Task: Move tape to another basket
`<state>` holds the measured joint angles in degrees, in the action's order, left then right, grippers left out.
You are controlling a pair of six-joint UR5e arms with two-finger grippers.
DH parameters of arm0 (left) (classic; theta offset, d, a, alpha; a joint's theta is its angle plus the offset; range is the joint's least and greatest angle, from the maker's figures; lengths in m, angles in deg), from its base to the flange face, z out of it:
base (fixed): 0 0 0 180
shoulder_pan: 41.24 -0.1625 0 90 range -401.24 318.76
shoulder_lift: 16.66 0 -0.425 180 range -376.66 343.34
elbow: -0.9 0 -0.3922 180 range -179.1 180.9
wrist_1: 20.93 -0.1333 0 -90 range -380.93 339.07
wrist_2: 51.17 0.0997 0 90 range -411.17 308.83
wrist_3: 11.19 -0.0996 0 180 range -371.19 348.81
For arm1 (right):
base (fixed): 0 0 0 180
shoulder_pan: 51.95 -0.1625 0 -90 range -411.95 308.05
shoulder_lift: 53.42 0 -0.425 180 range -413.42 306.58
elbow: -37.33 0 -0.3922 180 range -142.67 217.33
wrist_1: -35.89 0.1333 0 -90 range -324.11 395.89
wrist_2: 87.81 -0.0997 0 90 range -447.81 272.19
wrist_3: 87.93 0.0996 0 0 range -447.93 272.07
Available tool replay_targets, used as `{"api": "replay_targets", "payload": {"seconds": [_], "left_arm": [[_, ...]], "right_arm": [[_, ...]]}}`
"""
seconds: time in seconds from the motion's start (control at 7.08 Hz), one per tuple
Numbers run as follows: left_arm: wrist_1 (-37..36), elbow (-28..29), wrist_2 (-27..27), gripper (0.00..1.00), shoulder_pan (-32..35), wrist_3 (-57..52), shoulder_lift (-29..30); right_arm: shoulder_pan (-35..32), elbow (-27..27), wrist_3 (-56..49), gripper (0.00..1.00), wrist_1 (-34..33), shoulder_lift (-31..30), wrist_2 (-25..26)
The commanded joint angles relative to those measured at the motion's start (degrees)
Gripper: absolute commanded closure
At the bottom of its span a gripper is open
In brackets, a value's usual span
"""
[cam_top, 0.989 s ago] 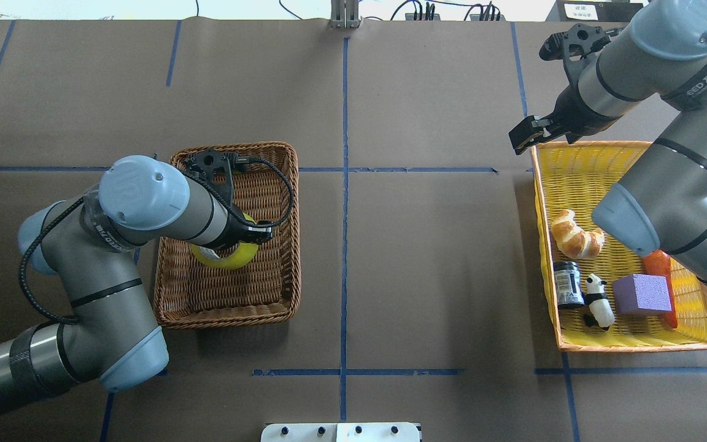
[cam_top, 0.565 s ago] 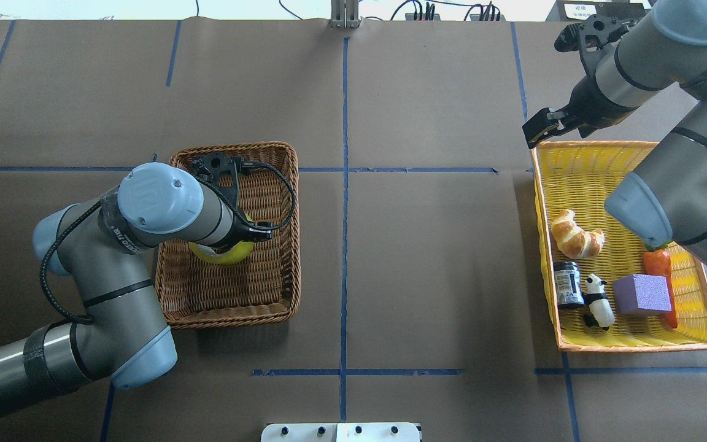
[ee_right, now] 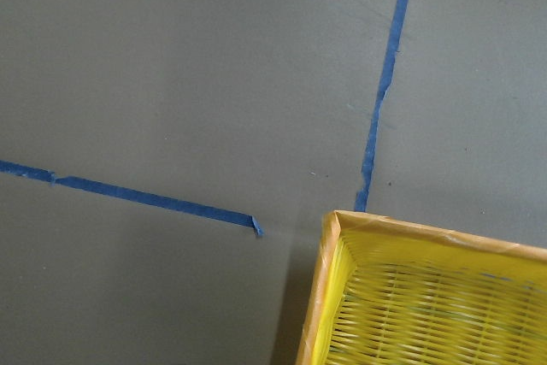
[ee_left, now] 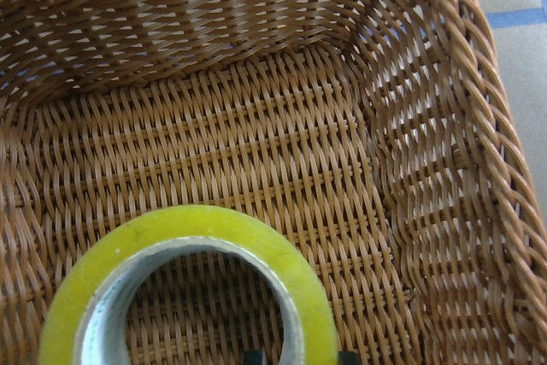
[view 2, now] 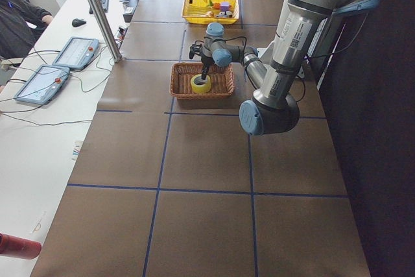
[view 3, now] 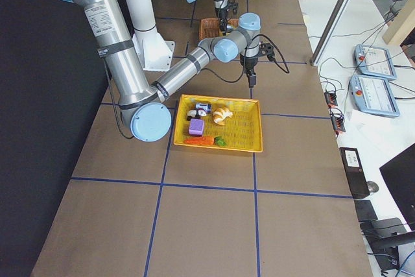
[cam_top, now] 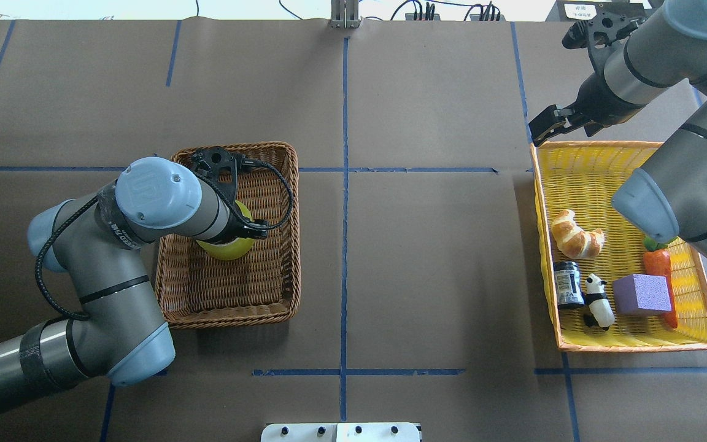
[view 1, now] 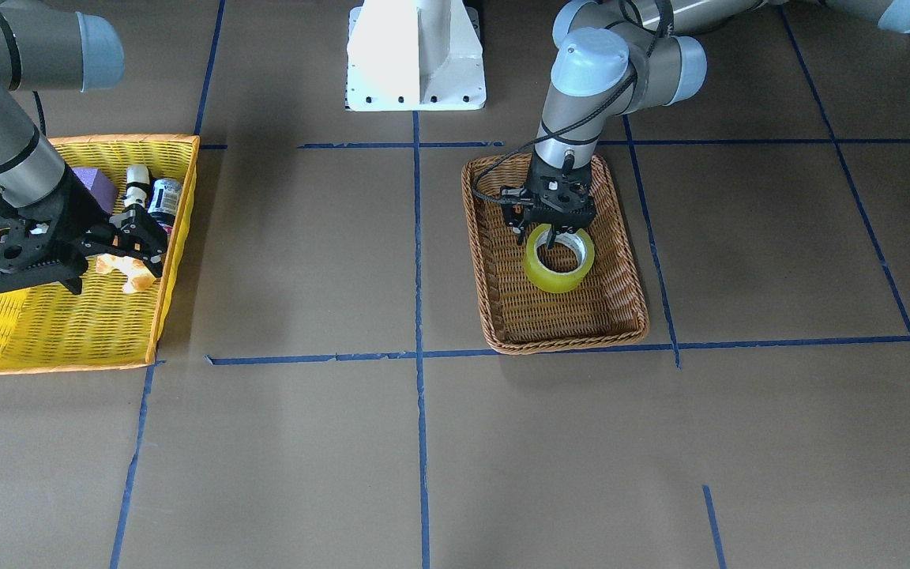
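Observation:
The yellow tape (view 1: pixel 558 258) is inside the brown wicker basket (view 1: pixel 565 344), tilted so that its core faces the front camera. My left gripper (view 1: pixel 547 231) points down into the basket and is opening around the roll's wall. The left wrist view shows the tape (ee_left: pixel 188 237) close below, over the basket's woven floor (ee_left: pixel 256 143), with the fingertips either side of its rim. From overhead the tape (cam_top: pixel 224 247) is half hidden under my left wrist. I cannot tell whether it touches the floor. My right gripper (cam_top: pixel 542 127) is open and empty.
My right gripper hangs over the far corner of a yellow basket (cam_top: pixel 636 347) with an orange rim. It holds a croissant (cam_top: pixel 576 234), a dark jar (cam_top: pixel 568 283), a panda figure (cam_top: pixel 597 299), a purple block (cam_top: pixel 641 294) and a carrot (cam_top: pixel 659 265). Blue tape lines cross the brown table.
My left arm has swung a little to the right and the tape has shifted slightly toward the basket's far end. My right gripper has drawn back, to the right and farther away.

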<state>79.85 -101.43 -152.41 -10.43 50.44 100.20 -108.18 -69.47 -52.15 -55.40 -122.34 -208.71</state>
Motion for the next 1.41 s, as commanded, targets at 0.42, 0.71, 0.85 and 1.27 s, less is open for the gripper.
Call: {"api": "replay_targets", "payload": {"seconds": [0.42,0.71,0.85,1.27], "left_arm": [[-14.0,-12.2,-16.6,0.00,16.3,-15.2,-5.8],[-14.2,-11.8,-28.1,0.00,29.2,-25.3,-13.5],[-14.1,-10.9,-30.4,0.00,35.0,-33.2,-17.7],[-13.8,-3.2,-35.9,0.00,46.2,-47.4,-24.1]], "right_arm": [[-11.2,0.3,-17.8,0.00,0.2,-9.1,-9.9],[-19.1,1.1,-29.1,0.00,0.3,-15.8,-13.7],[-22.8,2.5,-34.2,0.00,0.2,-19.6,-16.3],[-34.0,9.4,-39.4,0.00,0.8,-26.3,-22.7]]}}
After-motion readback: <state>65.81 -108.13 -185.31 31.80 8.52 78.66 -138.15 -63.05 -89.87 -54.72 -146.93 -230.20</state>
